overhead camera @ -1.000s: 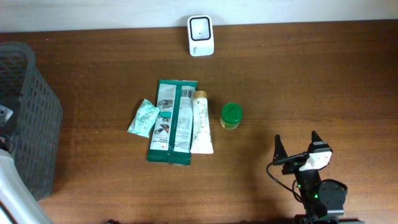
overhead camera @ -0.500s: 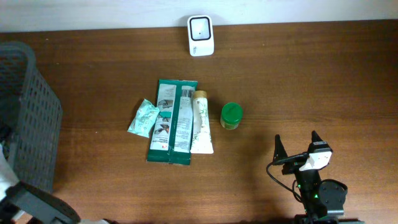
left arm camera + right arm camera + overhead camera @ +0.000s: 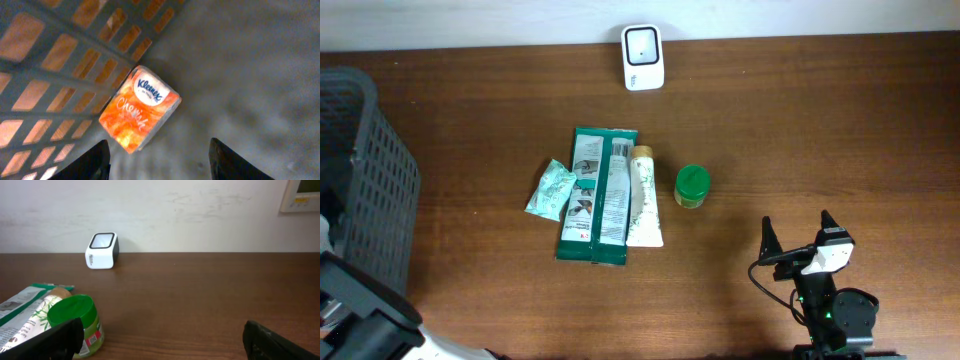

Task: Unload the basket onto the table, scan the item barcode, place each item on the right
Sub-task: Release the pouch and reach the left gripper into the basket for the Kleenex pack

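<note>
Your left fingers [image 3: 95,160] stand apart with nothing between them, hanging inside the grey basket [image 3: 50,65]. Just ahead of them, slightly toward the left finger, an orange Kleenex pack [image 3: 140,115] lies on the basket floor, one corner up against the lattice wall. Neither finger touches it.

Your right fingers [image 3: 270,340] are spread wide and empty, low over the counter [image 3: 820,120]. Ahead of them and to the left stands the green-lidded jar [image 3: 75,322], upright and close to the left finger in the wrist view. Beyond the jar, further left, a white tube [image 3: 643,200] lies flat against a long green packet [image 3: 598,195], and a small teal sachet [image 3: 551,189] touches the packet's far side. The white scanner [image 3: 102,250] sits well ahead of the right fingers at the counter's back edge by the wall, well apart from the items. No item is at the scanner.
</note>
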